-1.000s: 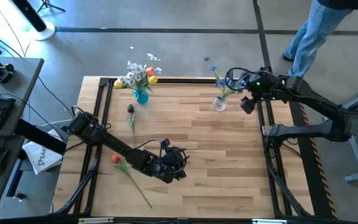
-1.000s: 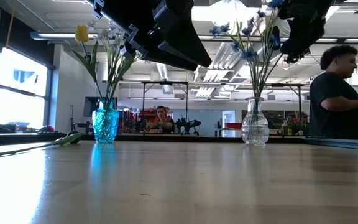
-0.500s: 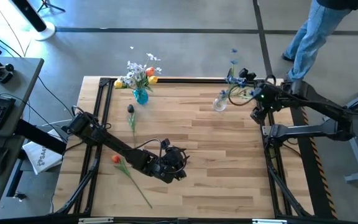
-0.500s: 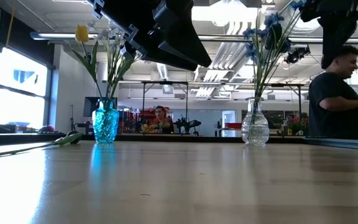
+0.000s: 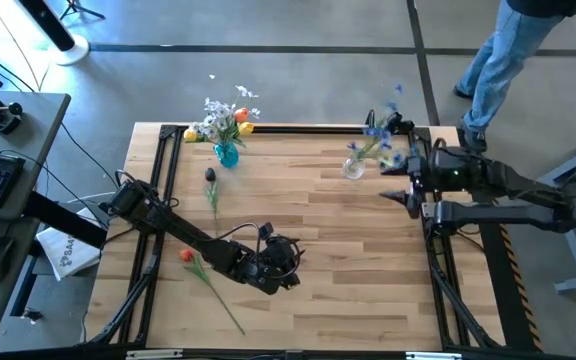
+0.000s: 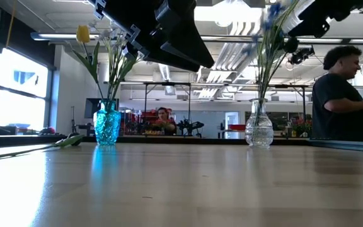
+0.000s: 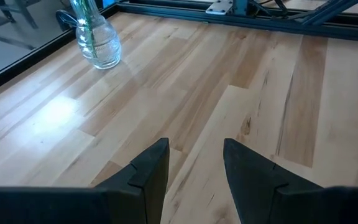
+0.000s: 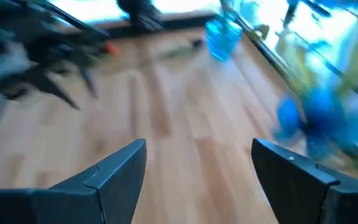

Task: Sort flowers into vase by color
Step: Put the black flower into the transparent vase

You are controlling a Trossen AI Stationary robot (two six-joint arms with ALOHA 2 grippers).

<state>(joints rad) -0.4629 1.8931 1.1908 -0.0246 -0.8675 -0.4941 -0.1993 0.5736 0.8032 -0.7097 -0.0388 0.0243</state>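
A clear glass vase (image 5: 354,168) stands near the table's far right corner with blue flowers (image 5: 380,135) in it, also blurred in the right wrist view (image 8: 319,118). My right gripper (image 5: 398,193) is open, just right of and nearer than that vase, touching nothing. A blue vase (image 5: 226,153) at the far left holds yellow, orange and white flowers (image 5: 223,115). A red flower (image 5: 186,256) and a dark-headed flower (image 5: 210,175) lie flat on the table. My left gripper (image 5: 290,265) is open above the near middle.
A person in jeans (image 5: 493,60) stands beyond the far right corner, also visible in the low view (image 6: 342,94). Black frame rails (image 5: 168,190) run along the table's left, right and far edges. Bare wood (image 5: 358,270) lies between the two arms.
My right gripper has drawn back from above the clear vase toward the table's near edge. The blue flowers stay in the vase, and their heads have swung over toward the far right. My left arm has kept still.
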